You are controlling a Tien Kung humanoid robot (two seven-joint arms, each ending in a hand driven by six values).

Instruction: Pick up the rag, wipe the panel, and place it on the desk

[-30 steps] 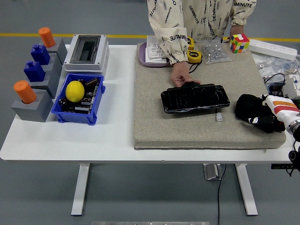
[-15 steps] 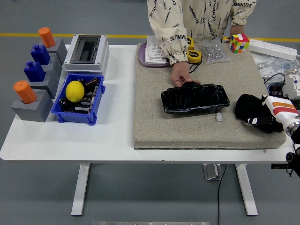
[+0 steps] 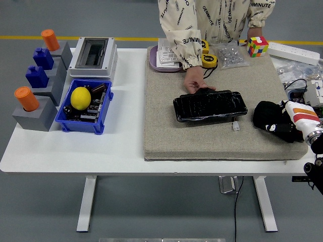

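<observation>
The black rag point(image 3: 267, 117) lies crumpled on the right part of the beige felt mat point(image 3: 166, 126). My right hand point(image 3: 282, 127), with a white and orange wrist, comes in from the right edge and lies on the rag's right half; black hand and black cloth merge. The black panel point(image 3: 210, 105) lies flat in the middle of the mat, left of the rag and apart from it. A person at the far side rests one hand point(image 3: 196, 83) on the panel's far edge. The left arm is out of sight.
A small white connector point(image 3: 235, 126) lies between panel and rag. At the back are a tape measure point(image 3: 209, 60), a bag of parts point(image 3: 230, 55), a colour cube point(image 3: 257, 46). Cables point(image 3: 298, 80) crowd the right edge. Left stand a blue bin point(image 3: 84, 106) and grey electrical box point(image 3: 93, 55).
My right wrist has barely moved over the rag. The rag, the panel and the person's hand stay where they were.
</observation>
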